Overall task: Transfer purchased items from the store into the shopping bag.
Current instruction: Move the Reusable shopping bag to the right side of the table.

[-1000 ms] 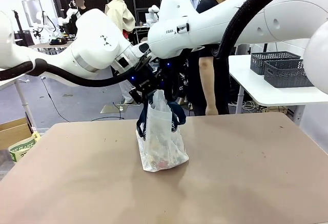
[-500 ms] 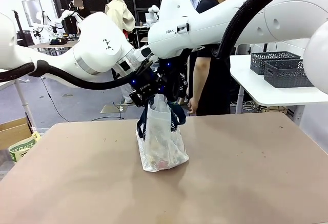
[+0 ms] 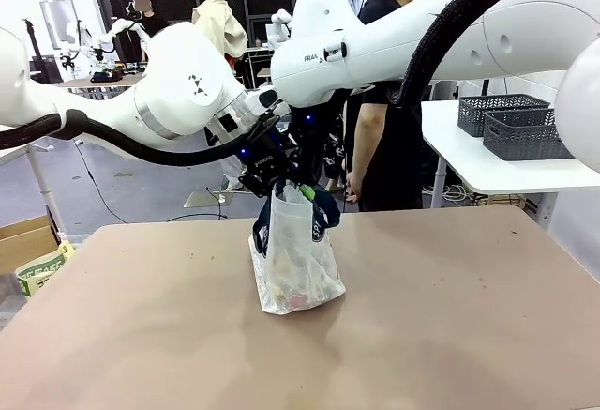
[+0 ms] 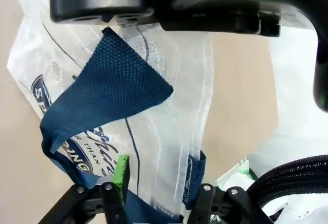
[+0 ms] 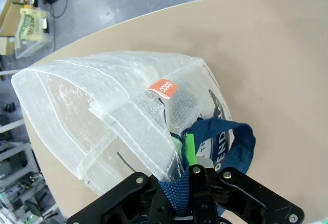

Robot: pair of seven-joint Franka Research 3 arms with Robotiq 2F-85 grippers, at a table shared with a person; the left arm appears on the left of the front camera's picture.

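The shopping bag point(image 3: 295, 265) stands upright mid-table, translucent white with navy handles and an oval logo. Purchased items show dimly through its wall, one of them reddish point(image 3: 296, 296). Above the bag's mouth, my right gripper point(image 3: 309, 183) is shut on a navy handle point(image 5: 225, 137), pinched between its pads point(image 5: 190, 175). My left gripper point(image 3: 270, 175) is beside it at the rim. In the left wrist view its jaws point(image 4: 161, 183) stand apart, with the bag's rim point(image 4: 169, 147) and a navy strap point(image 4: 107, 88) between them. The store is out of view.
A person in black point(image 3: 389, 100) stands at the table's far edge. Two dark grey slotted baskets point(image 3: 525, 133) sit on a white side table at right. A cardboard box with a green-printed pack point(image 3: 42, 269) is on the floor at left. Bare tabletop point(image 3: 450, 316) surrounds the bag.
My left gripper has shifted slightly down toward the bag's rim, and its jaws have narrowed. The right gripper keeps its hold on the handle.
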